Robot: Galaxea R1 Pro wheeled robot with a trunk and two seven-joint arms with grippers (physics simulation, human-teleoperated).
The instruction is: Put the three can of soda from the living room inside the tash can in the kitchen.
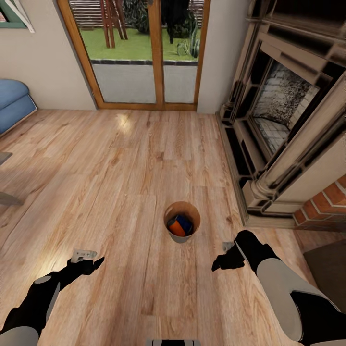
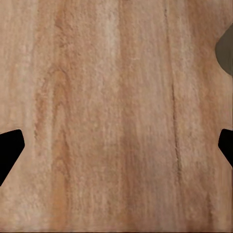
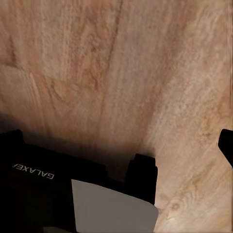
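The tash can (image 1: 182, 238), a small round bin with a copper inside, stands on the living room's wood-plank floor just ahead of me. Inside it I see an orange can of soda (image 1: 176, 230) and a blue one (image 1: 185, 224); a third cannot be made out. My left gripper (image 1: 91, 262) hovers low over the floor to the bin's near left, open, with bare planks between its fingertips (image 2: 9, 150). My right gripper (image 1: 222, 263) hangs to the bin's near right, open and holding nothing; one fingertip (image 3: 226, 145) shows over the floor.
A brick-and-stone fireplace (image 1: 288, 120) lines the right side, with a dark mat (image 1: 329, 269) near its corner. Wood-framed glass doors (image 1: 149, 53) stand straight ahead and a blue sofa (image 1: 12, 103) at far left. My own base (image 3: 43, 189) shows in the right wrist view.
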